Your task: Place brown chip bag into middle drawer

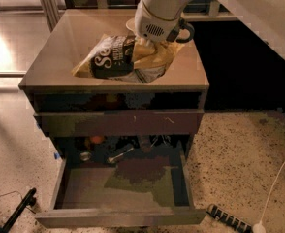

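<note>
The gripper (150,43), at upper centre of the frame, meets the tan end of the brown chip bag (114,57), which is held above the worktop (55,62). It is closed on the bag. At lower centre the middle drawer (91,191) stands pulled out, its floor bare. Small dim items (114,154) in the recess behind it are hard to make out.

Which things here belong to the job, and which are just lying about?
Job: brown chip bag over the cabinet top; pincer right on the bag; middle drawer, pulled open, bare inside.
Lying about: power strip and white cable on the floor; clutter behind the drawer.
</note>
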